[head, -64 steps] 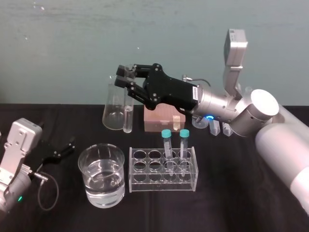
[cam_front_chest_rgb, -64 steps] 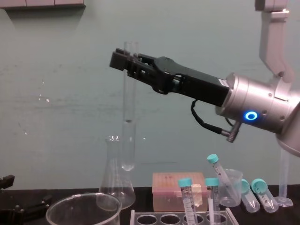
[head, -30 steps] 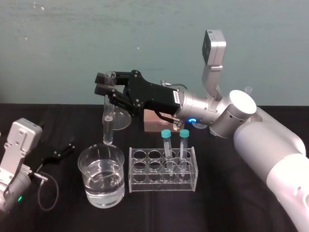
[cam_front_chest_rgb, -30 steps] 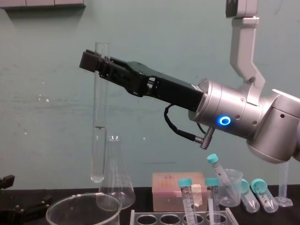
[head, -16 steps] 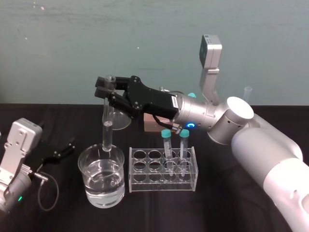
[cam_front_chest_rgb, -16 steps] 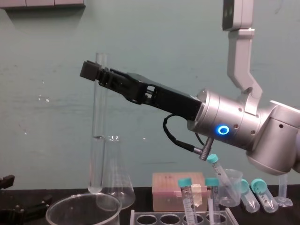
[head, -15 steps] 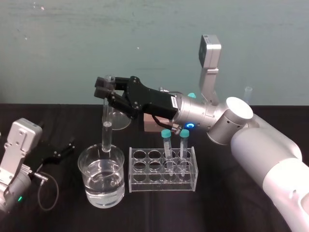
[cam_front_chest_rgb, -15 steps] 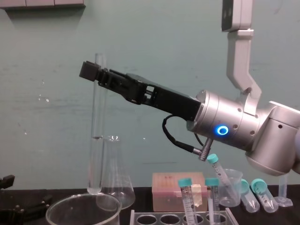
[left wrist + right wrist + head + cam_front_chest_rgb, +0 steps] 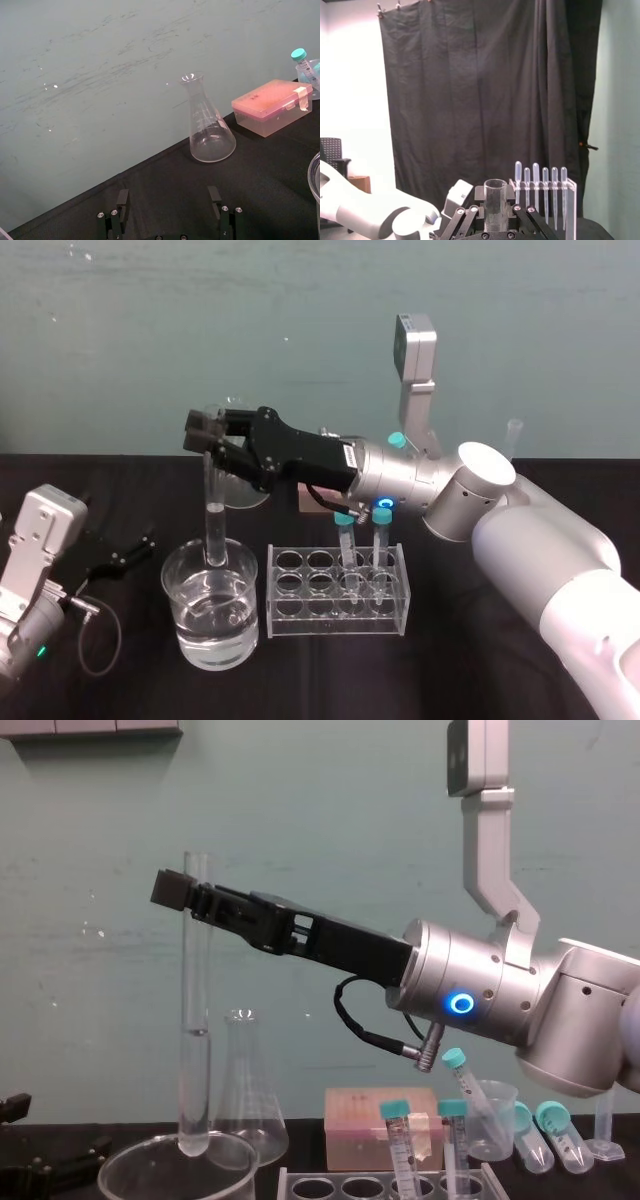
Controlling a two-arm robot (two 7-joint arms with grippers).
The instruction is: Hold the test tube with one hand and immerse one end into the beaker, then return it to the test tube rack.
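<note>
- The right gripper (image 9: 205, 430), black with two long fingers on a silver arm with a glowing blue ring, reaches out to the left over the table, well above it.
- Its fingers are clamped on the long, slim clear glass test tube (image 9: 213, 510) close to the top. In the right wrist view the tube's open mouth (image 9: 495, 192) pokes up just past the fingers, one on each side.
- The tube hangs upright below the fingers, with most of its length free.
- Its round bottom end sits just inside the mouth of the wide clear glass beaker (image 9: 215, 625), towards the back rim. I honestly can't tell if it's touching the liquid in there.
- In the chest view the tube (image 9: 193, 1020) has a little liquid in its lower part, and its tip is level with the beaker rim (image 9: 150, 1152).
- The clear plastic test tube rack (image 9: 335, 625) stands just to the right of the beaker, with two teal-capped graduated tubes (image 9: 346, 540) in its back row.
- The left gripper (image 9: 135, 545) is parked low at the left, fingers apart, holding nothing.
</note>
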